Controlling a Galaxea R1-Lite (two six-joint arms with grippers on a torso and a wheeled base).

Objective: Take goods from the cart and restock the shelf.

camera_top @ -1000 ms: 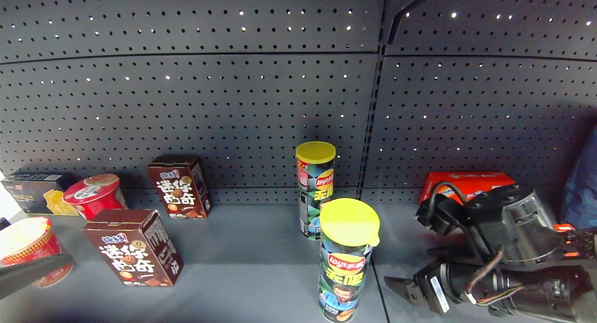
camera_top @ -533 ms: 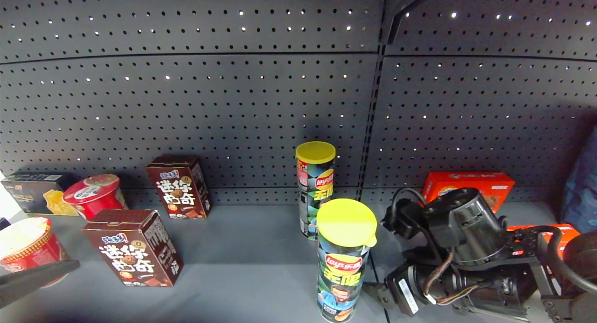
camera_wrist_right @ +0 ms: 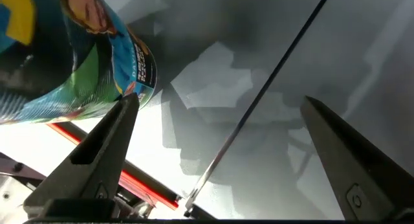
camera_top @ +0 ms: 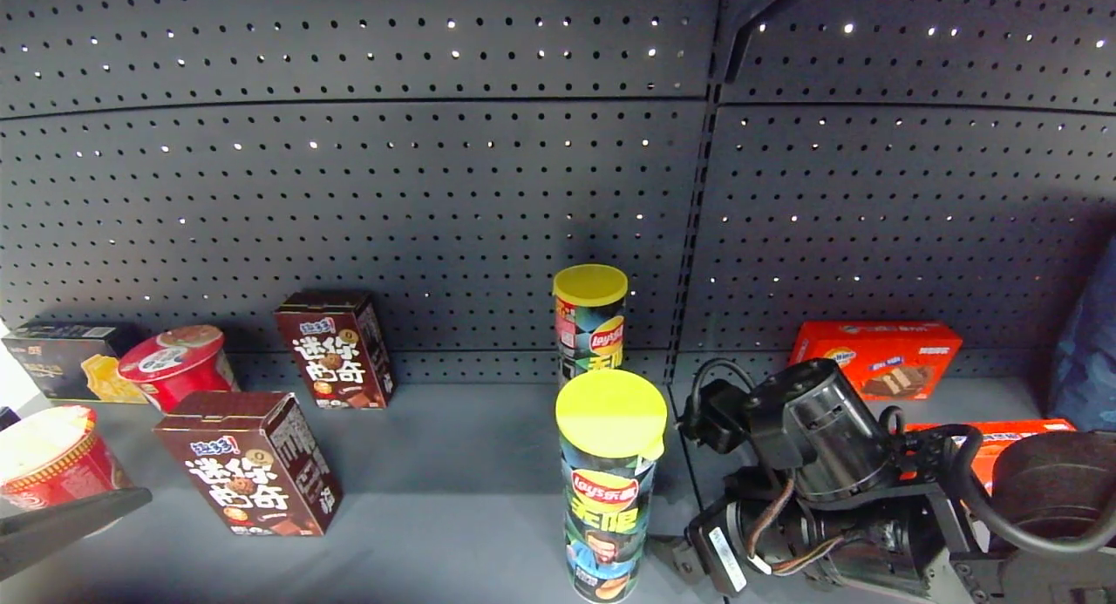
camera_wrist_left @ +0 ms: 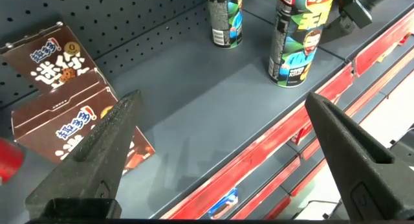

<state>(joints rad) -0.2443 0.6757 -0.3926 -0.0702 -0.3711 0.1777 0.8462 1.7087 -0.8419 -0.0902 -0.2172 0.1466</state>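
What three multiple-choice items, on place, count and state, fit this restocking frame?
1. Where does the front chip can stand? A in front of the rear chip can; B behind it; C stacked on it.
2. How many yellow-lidded cans are on the shelf? A one; B two; C four.
3. The right gripper is: A shut on the front can; B open; C shut on nothing.
Answers: 1 A, it stands nearer the shelf's front edge, in line; 2 B, two yellow lids show; 3 B, its fingers stand wide apart.
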